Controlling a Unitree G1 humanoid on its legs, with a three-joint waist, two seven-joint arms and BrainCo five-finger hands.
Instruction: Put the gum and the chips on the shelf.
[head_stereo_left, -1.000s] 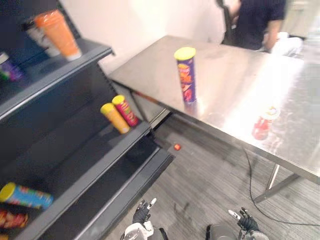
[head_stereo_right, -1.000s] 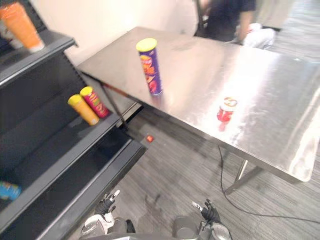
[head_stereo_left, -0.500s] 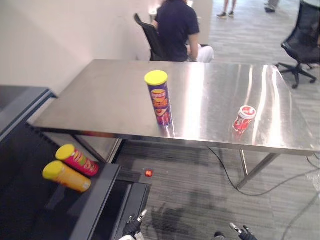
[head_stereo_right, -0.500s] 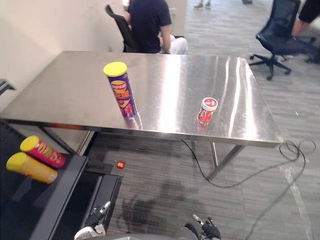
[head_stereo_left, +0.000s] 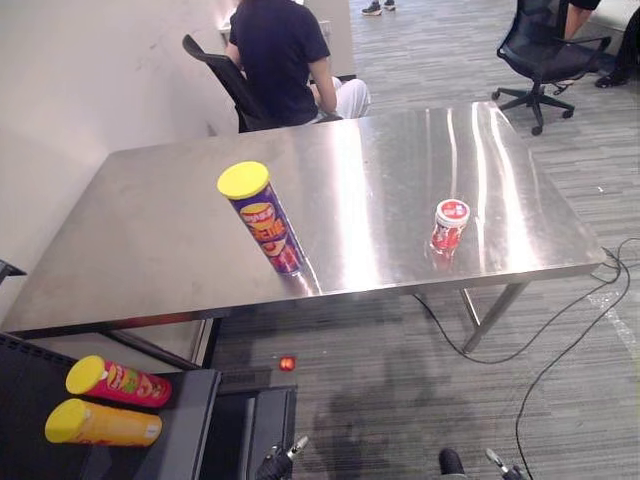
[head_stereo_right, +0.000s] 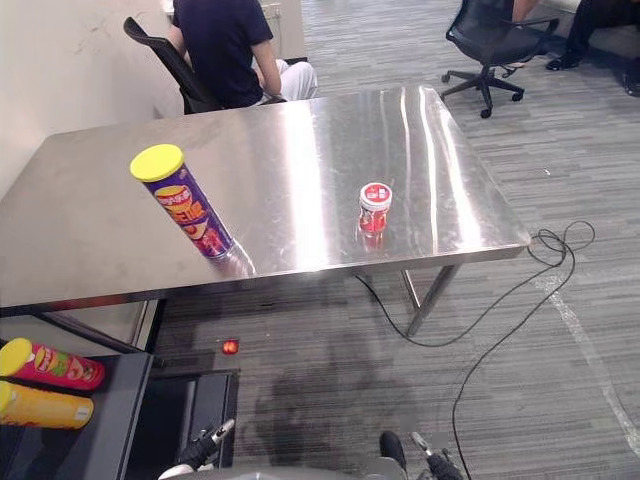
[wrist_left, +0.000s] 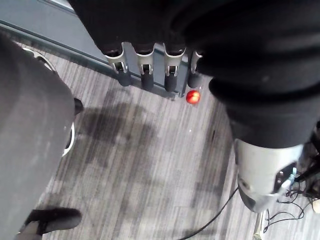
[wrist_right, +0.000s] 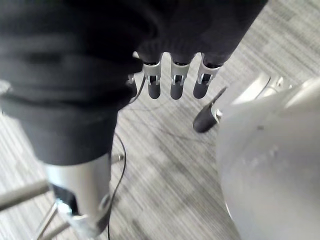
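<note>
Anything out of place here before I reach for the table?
A small red object lies on the floor between the table and the shelf. A red can and a yellow can lie on their sides on the shelf. The chips can and gum jar stand on the table, nothing spilled.

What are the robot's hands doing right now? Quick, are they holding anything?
Left hand: open, fingers straight, holding nothing.
Right hand: open, fingers straight, holding nothing.
</note>
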